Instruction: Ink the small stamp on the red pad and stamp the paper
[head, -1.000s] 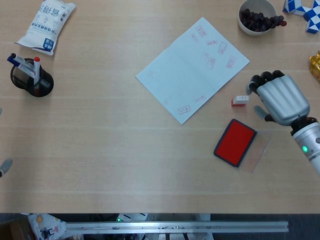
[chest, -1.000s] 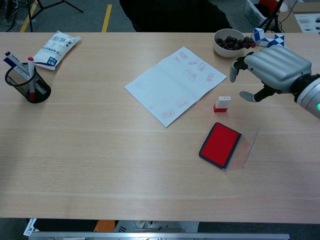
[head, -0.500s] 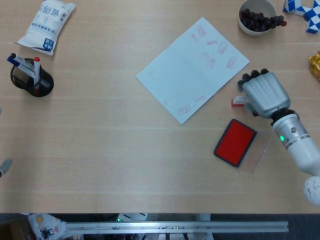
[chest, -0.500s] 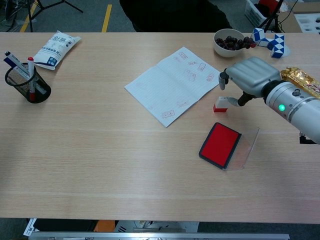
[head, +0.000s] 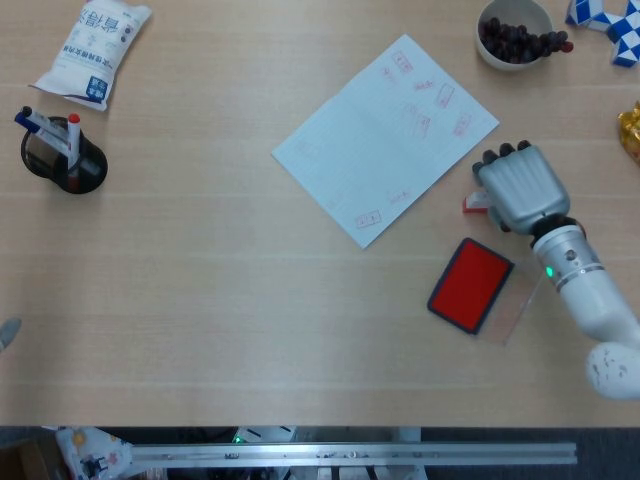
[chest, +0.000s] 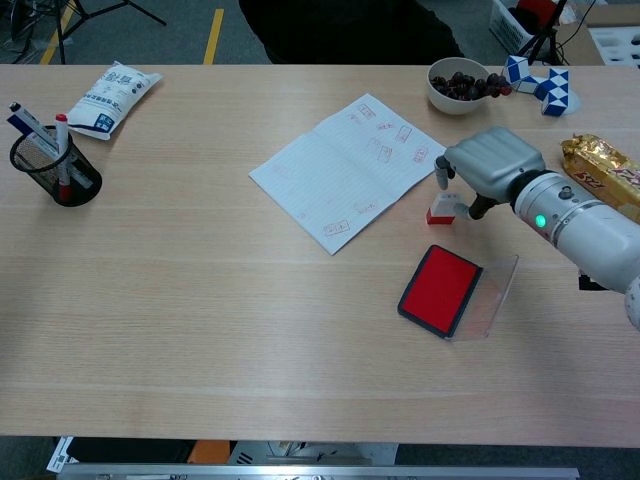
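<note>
chest view shows the right robot hand (chest: 487, 166) curled over the small stamp (chest: 442, 209) on the counter (chest: 200, 300) beside the paper (chest: 345, 170), grip uncertain, so pickup is underway; next comes lifting it to the red pad (chest: 440, 288)

The small stamp (chest: 441, 208), white on top with a red base, stands upright just right of the paper's near-right edge, partly hidden in the head view. The red pad (head: 471, 284) lies nearer, a dark-rimmed rectangle turned at an angle, its clear lid (head: 517, 300) seemingly folded open flat to the right. The paper (head: 385, 135) is a pale lined sheet lying flat and skewed, bearing faint red stamp marks.
</note>
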